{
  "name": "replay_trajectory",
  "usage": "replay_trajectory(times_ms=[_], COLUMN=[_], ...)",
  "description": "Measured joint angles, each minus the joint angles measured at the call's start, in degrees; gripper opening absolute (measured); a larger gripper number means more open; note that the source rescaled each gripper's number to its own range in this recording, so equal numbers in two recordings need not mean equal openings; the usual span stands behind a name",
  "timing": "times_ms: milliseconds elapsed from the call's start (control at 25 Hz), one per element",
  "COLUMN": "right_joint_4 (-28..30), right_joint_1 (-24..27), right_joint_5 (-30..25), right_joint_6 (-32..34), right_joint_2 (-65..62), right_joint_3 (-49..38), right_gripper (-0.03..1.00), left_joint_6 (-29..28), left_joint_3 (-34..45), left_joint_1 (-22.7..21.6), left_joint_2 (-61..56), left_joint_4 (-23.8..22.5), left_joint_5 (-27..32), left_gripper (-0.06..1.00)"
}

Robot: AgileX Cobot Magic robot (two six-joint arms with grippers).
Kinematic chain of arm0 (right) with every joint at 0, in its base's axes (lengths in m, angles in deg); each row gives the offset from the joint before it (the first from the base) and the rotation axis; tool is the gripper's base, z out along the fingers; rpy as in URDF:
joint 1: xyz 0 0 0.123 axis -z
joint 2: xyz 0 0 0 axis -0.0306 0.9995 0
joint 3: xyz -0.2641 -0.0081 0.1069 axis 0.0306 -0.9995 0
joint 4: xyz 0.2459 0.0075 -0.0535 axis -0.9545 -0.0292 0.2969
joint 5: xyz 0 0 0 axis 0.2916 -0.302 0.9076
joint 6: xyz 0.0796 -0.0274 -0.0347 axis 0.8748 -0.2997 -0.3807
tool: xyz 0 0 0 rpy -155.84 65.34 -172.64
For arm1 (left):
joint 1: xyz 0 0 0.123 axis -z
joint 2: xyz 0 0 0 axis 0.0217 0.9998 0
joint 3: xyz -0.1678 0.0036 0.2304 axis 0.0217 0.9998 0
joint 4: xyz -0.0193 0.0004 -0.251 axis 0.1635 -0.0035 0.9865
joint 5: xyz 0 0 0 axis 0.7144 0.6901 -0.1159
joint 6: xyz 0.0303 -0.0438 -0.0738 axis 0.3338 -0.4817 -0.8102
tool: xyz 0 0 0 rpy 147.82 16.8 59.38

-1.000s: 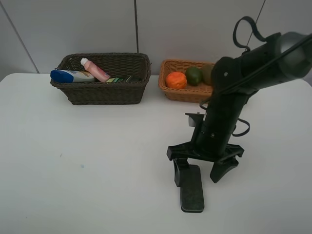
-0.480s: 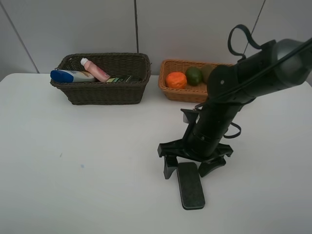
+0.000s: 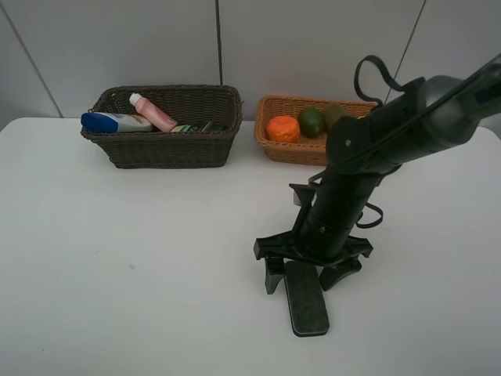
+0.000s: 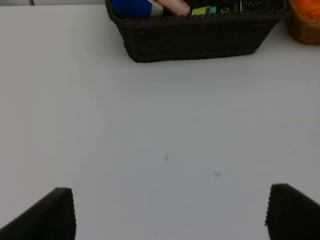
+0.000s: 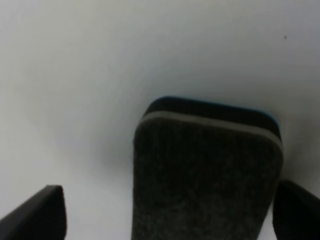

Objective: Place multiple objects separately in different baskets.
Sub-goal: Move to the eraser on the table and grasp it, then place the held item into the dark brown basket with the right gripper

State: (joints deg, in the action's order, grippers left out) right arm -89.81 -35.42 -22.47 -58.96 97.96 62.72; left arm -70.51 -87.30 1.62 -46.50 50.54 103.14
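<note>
On the white desk (image 3: 117, 274), the dark brown wicker basket (image 3: 164, 149) sits left of the light tan wicker basket (image 3: 297, 150), with the dark flat eraser block (image 3: 307, 301) lying well in front.

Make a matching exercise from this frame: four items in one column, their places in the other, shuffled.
Items:
1. pink bottle
2. orange
3. eraser block
4. left gripper

Places:
A. in the light tan basket
B. lying on the table, between the right gripper's open jaws
C. in the dark brown basket
D. open over bare table, holding nothing

Pairs: 1-C, 2-A, 3-B, 4-D
</note>
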Motion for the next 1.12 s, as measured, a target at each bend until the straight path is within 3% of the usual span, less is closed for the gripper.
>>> replay_trajectory(times_ms=[80, 120, 240, 280, 600, 760, 1000, 1120], right_joint_4=[0.7, 1.3, 1.9, 1.9, 1.9, 2.7, 9.8, 16.1], right_joint_1=[0.0, 0.0, 0.0, 0.1, 0.1, 0.1, 0.1, 0.1], right_joint_5=[-0.2, -0.3, -0.5, -0.5, -1.1, -5.0, -10.6, -8.1], right_joint_6=[0.0, 0.0, 0.0, 0.0, -0.2, -0.3, -0.7, -3.1], right_joint_2=[0.1, 0.1, 0.5, 0.5, 0.2, -3.6, -15.1, -17.0], right_joint_3=[0.0, 0.0, 0.0, 0.0, 0.0, 0.2, 8.4, 15.1], right_gripper=[0.84, 0.74, 0.29, 0.26, 0.26, 0.26, 0.26, 0.26], left_joint_6=[0.0, 0.0, 0.0, 0.0, 0.0, 0.0, 0.0, 0.0], left_joint_3=[0.0, 0.0, 0.0, 0.0, 0.0, 0.0, 0.0, 0.0], left_joint_1=[0.0, 0.0, 0.0, 0.0, 0.0, 0.0, 0.0, 0.0], left_joint_2=[0.0, 0.0, 0.0, 0.0, 0.0, 0.0, 0.0, 0.0], left_joint_4=[0.0, 0.0, 0.0, 0.0, 0.0, 0.0, 0.0, 0.0], left_joint_5=[0.0, 0.0, 0.0, 0.0, 0.0, 0.0, 0.0, 0.0], left_gripper=[1.00, 1.00, 1.00, 1.00, 1.00, 1.00, 1.00, 1.00])
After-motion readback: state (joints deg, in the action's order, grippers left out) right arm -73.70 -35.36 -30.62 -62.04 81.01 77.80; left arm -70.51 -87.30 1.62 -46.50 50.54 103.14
